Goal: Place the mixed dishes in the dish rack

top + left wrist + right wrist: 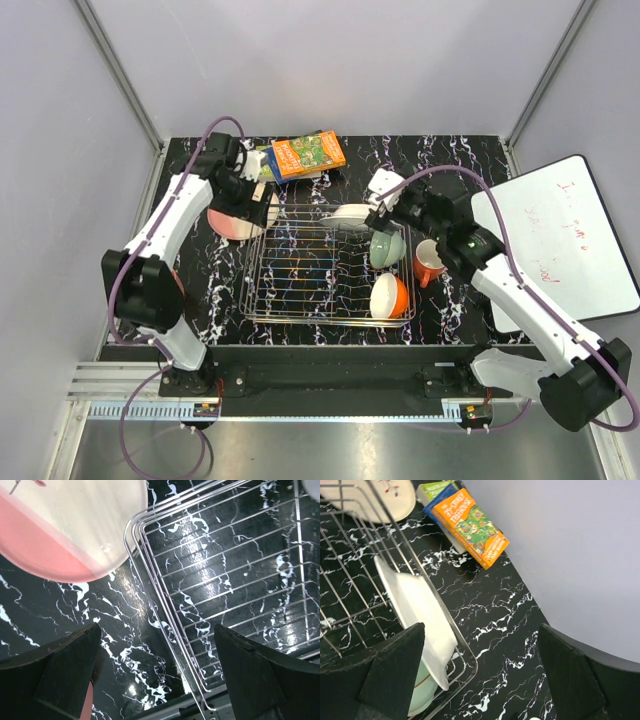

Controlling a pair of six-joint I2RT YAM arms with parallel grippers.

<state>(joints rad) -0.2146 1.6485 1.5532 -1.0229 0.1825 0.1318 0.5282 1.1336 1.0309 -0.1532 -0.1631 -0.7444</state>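
dish rack [155,600]: shiny bare metal wire. table [125,645]: glossy, reflective black marble-pattern top. pink-and-cream plate [75,525]: smooth, glossy glaze. white plate [415,615]: smooth, slight sheen. books [470,527]: glossy printed paper covers.

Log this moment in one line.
left end effector: open; right end effector: open; racked: white plate, green bowl, orange bowl; out: pink plate, mug

Two plates [350,213], two bowls [386,248], one mug [428,264], one rack [300,318], three books [308,153]

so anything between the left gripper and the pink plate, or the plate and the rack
Nothing visible: the left gripper is open near the pink-and-cream plate, which lies beside the dish rack's empty corner.
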